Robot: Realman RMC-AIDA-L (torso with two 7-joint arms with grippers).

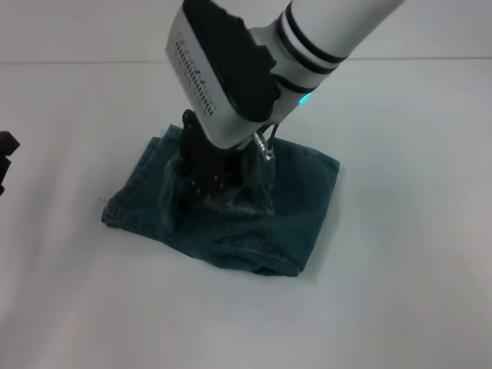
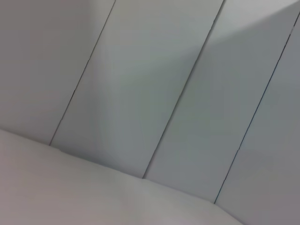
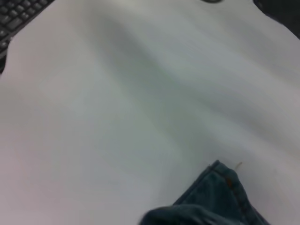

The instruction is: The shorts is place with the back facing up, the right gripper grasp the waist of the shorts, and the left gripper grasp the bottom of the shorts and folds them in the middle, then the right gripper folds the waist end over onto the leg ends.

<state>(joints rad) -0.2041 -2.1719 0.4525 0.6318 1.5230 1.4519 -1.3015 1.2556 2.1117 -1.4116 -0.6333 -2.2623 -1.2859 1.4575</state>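
Observation:
The blue-green denim shorts [image 1: 300, 200] lie folded into a compact bundle on the white table [image 1: 400, 292]. My right gripper [image 1: 206, 178] comes down from the upper right and grips cloth at the left half of the bundle, where the cloth bunches up pale around it. Its boxy wrist hides the contact. A stitched denim corner of the shorts [image 3: 220, 187] shows in the right wrist view. In this folded state I cannot tell the waist from the leg ends. My left gripper [image 1: 6, 157] sits parked at the far left edge, well away from the shorts.
A keyboard [image 3: 14, 14] lies beyond the table's edge in the right wrist view. The left wrist view shows only a panelled wall [image 2: 154, 84] and a strip of table [image 2: 70, 192].

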